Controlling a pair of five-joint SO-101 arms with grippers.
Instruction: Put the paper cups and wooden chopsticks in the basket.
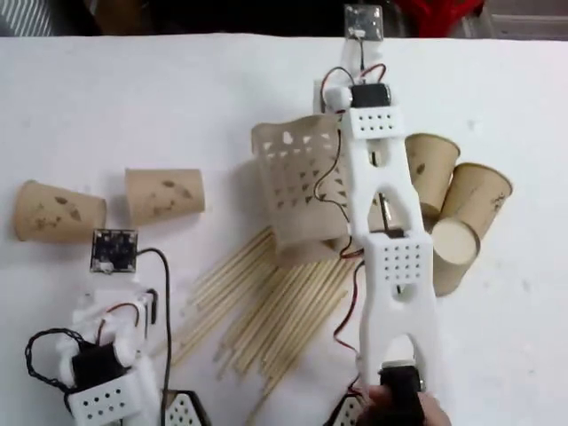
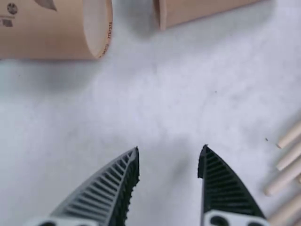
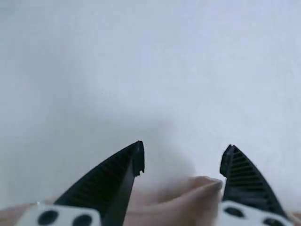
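Though near, cups [image 2: 51,29] beyond left gripper [image 2: 170,148]

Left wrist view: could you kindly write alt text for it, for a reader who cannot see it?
An open pincer hangs above the white table. Beyond it two paper cups lie on their sides, apart; chopstick ends lie off to one side.
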